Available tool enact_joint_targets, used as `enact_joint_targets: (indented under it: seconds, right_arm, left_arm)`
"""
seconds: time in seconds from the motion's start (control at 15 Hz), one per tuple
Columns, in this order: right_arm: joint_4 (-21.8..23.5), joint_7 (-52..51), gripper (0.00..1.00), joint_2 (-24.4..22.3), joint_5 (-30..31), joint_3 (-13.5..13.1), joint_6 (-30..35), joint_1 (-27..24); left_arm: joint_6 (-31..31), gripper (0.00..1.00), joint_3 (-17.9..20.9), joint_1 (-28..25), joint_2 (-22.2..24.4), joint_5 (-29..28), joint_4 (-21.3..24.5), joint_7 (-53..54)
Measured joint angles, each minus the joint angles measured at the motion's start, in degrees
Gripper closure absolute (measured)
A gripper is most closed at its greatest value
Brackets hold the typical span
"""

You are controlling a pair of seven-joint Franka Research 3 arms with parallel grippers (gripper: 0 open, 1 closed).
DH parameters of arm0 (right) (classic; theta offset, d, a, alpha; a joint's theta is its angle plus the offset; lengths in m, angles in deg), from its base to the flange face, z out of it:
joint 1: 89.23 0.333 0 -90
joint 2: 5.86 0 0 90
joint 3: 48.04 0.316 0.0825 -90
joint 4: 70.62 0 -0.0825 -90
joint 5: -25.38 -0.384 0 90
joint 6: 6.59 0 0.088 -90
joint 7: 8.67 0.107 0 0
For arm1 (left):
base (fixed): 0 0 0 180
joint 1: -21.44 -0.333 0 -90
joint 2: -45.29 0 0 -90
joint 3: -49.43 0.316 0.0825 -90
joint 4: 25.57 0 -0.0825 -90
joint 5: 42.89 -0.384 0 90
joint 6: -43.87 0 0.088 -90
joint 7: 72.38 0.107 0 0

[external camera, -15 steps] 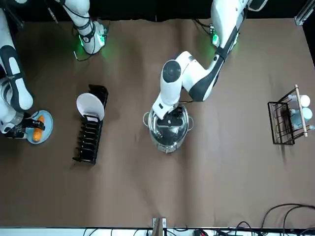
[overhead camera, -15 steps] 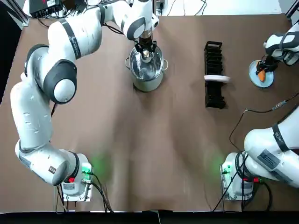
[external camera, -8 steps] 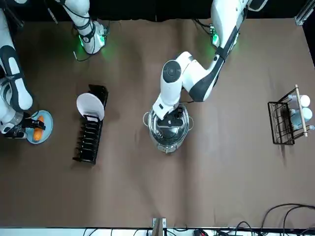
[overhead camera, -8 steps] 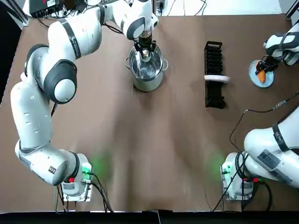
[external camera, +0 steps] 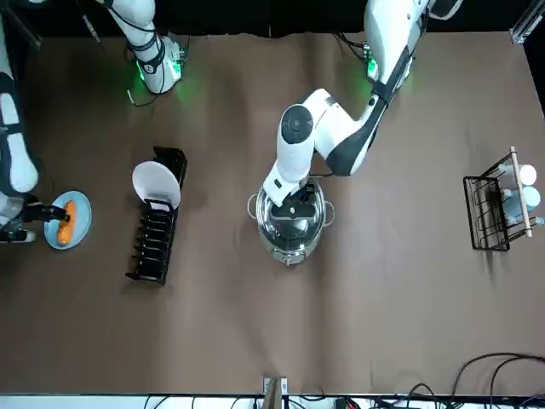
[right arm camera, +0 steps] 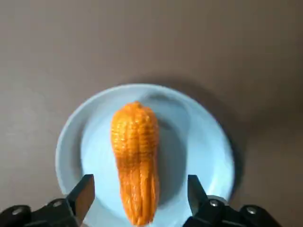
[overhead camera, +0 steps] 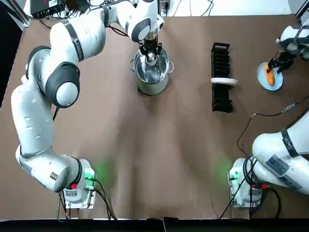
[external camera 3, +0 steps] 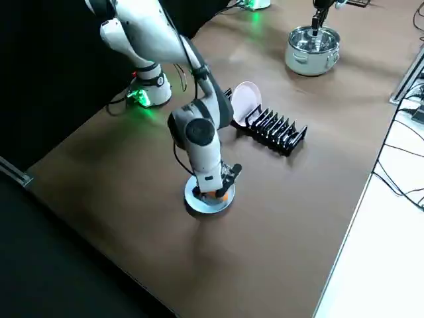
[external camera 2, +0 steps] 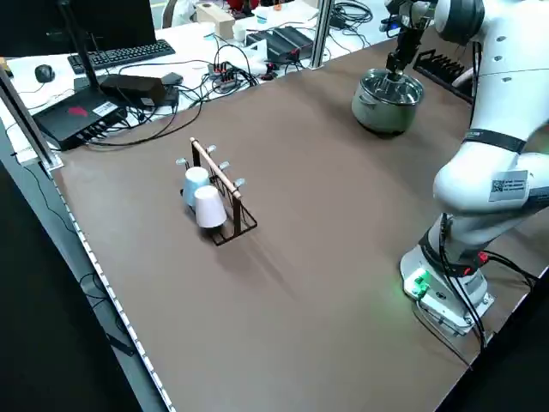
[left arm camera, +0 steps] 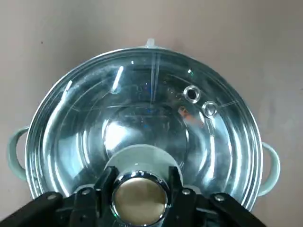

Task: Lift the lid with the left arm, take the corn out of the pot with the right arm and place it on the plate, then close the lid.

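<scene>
Close at the right wrist: right gripper (right arm camera: 139, 190) spread wide, clear of corn (right arm camera: 136, 161) lying on plate (right arm camera: 203, 151). At the left wrist: left gripper (left arm camera: 139, 185) clamped on lid (left arm camera: 142, 109). Farther, overhead only: lid seated on pot (overhead camera: 150, 86), dish rack (overhead camera: 221, 77) between pot and plate.

The round silver metal pot (external camera 3: 310, 63) is shiny. Its clear glass lid (left arm camera: 151, 104) is smooth and glossy. The orange corn (right arm camera: 136, 161) looks bumpy. The round pale-blue plate (right arm camera: 203, 151) is smooth. The brown table top (overhead camera: 169, 159) is matt.
</scene>
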Motion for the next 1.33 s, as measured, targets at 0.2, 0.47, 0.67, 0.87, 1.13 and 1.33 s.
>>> enact_joint_targets:
  seconds: [0.2,0.47,0.67,0.87,1.13,1.33]
  right_arm:
    - [-8.74,-0.29,0.11,-3.12,-0.05,0.96,14.21,1.63]
    - [-18.76,8.86,0.07,-6.06,-0.27,1.59,28.89,9.04]
    - [-20.18,18.17,0.02,-8.78,-0.28,1.74,30.58,15.26]
    - [-20.25,28.91,0.0,-12.95,-0.27,1.83,33.55,22.06]
    - [-20.29,28.35,0.0,-17.85,-0.55,1.77,37.64,23.5]
    - [-19.88,26.12,0.0,-21.86,-2.4,1.68,40.2,23.58]
  left_arm:
    - [0.0,0.5,0.18,-0.04,-0.06,0.81,0.02,-0.01]
    - [-0.02,0.5,0.2,-0.04,-0.13,0.82,0.02,-0.05]
    - [-0.03,0.45,0.12,-0.03,-0.11,0.83,-0.13,-0.04]
    - [0.05,0.13,0.15,-0.83,1.56,0.85,-1.4,-0.06]
    - [6.44,0.0,0.19,-6.49,8.78,0.85,-2.05,3.31]
    - [15.29,0.0,-0.11,-12.86,14.21,1.08,-2.04,12.84]
